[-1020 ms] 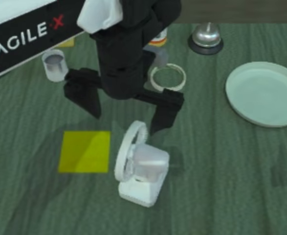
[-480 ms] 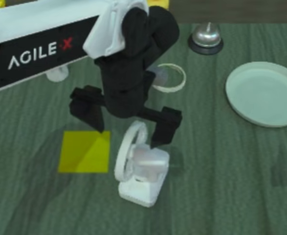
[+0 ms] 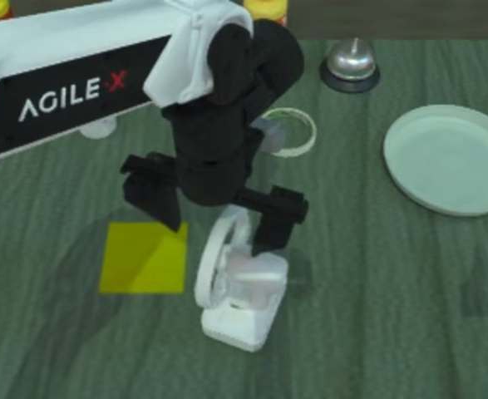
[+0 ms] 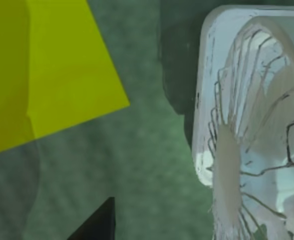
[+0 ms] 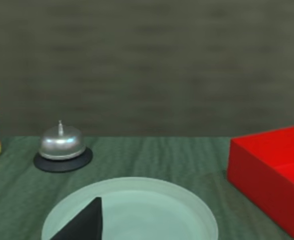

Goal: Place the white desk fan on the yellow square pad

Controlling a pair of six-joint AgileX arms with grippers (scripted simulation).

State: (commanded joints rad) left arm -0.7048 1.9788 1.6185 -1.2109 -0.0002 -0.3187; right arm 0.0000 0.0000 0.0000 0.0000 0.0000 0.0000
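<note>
Left end effector lowered over the fan; grasp not yet made

Over the last second the left end effector point(image 3: 214, 214) has been brought down and toward the white desk fan point(image 3: 237, 287), its fingers spread wide and empty, one at the yellow square pad's point(image 3: 144, 258) near corner, the other at the fan's grille top. The fan stands upright on the counter point(image 3: 377, 316) just right of the pad, unmoved and not on it. The approach is judged nearly finished; closure on the fan is expected next. The right end effector point(image 5: 81, 222) is parked facing the white plate point(image 3: 447, 158), its state not discernible
</note>
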